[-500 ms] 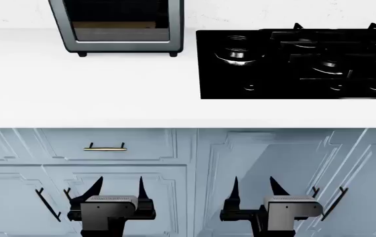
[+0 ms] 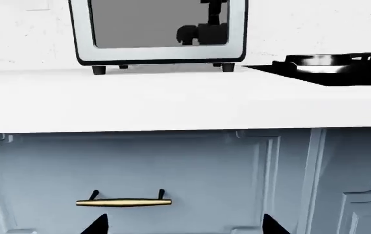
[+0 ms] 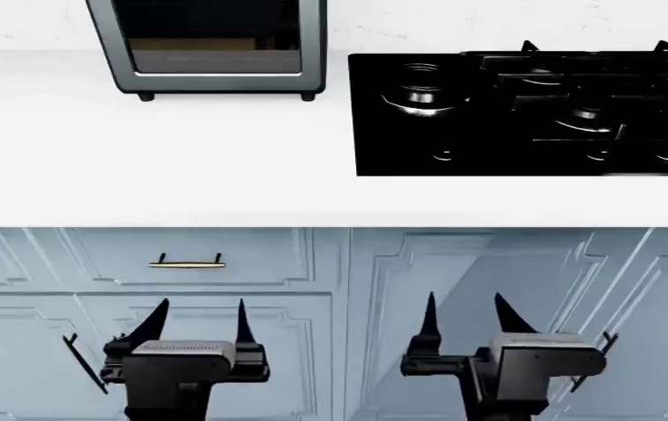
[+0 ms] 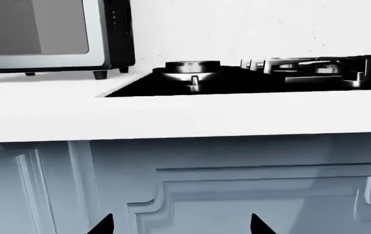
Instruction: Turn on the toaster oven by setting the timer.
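Both arms low before the cabinets, toaster oven far off on the counter

The toaster oven [image 3: 208, 46] stands at the back of the white counter [image 3: 159, 158], left of the black gas hob [image 3: 529, 112], glass door facing the robot. The left gripper [image 3: 200, 320] and right gripper [image 3: 465, 316] hang well below the counter edge in front of the blue cabinet fronts [image 3: 428, 298], each with fingers spread apart and grasping nothing; a brass drawer handle [image 3: 187, 262] sits above the left one
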Available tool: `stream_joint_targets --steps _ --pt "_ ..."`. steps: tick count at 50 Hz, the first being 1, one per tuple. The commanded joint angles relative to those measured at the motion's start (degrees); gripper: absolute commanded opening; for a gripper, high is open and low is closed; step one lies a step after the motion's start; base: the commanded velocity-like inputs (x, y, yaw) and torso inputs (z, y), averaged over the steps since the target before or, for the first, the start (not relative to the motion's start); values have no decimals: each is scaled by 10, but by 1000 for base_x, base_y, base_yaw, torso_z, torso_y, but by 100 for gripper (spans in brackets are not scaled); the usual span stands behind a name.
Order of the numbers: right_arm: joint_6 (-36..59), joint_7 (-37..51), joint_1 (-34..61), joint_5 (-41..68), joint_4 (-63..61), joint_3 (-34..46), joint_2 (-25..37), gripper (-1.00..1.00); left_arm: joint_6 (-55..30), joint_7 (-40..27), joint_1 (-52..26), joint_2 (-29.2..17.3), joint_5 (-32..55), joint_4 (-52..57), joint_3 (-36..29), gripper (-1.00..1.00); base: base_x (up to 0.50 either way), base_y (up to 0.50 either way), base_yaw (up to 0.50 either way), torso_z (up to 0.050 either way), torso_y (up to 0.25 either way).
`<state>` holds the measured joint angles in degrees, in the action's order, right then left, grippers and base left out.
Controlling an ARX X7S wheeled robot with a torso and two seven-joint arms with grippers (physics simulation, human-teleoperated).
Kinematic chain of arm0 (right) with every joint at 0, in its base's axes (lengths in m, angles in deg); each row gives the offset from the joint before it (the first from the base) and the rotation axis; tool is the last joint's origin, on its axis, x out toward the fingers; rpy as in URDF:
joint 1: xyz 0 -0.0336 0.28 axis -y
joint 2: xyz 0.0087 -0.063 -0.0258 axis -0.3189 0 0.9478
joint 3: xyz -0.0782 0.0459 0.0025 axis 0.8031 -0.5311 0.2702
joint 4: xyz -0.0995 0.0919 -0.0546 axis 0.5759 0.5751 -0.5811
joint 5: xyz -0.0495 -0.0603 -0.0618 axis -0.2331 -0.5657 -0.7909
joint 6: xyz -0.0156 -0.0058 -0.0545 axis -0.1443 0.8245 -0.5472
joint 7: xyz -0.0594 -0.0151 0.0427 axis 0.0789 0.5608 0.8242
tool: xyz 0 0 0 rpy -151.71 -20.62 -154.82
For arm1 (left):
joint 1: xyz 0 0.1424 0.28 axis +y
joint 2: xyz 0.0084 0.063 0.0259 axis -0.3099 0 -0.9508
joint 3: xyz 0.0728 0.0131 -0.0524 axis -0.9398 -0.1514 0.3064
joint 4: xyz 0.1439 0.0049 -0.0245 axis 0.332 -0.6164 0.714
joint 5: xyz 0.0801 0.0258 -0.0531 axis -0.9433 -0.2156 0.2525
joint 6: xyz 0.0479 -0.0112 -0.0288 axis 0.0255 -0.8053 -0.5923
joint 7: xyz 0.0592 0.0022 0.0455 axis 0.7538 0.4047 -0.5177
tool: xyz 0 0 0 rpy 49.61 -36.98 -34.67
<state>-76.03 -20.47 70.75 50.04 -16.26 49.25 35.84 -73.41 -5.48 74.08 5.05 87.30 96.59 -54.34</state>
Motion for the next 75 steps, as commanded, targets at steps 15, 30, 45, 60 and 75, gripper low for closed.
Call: stream_joint_targets --steps 15,30,45,60,75 --pt "501 35 297 110 -295 -61 103 100 -707 84 -375 -80 177 422 130 100 0 0 0 0 0" --pt "776 56 581 152 -223 -87 115 100 -845 -385 -631 -228 786 242 257 100 0 0 0 0 0" --pt "801 66 678 153 -175 -85 124 100 -813 -430 -731 -327 819 143 174 100 0 0 0 0 0" --pt "783 60 658 163 -174 -97 121 100 -780 -432 -679 -323 843 184 174 100 0 0 0 0 0" --pt "782 64 658 168 -173 -97 122 100 -764 -434 -676 -333 847 184 163 100 0 0 0 0 0"
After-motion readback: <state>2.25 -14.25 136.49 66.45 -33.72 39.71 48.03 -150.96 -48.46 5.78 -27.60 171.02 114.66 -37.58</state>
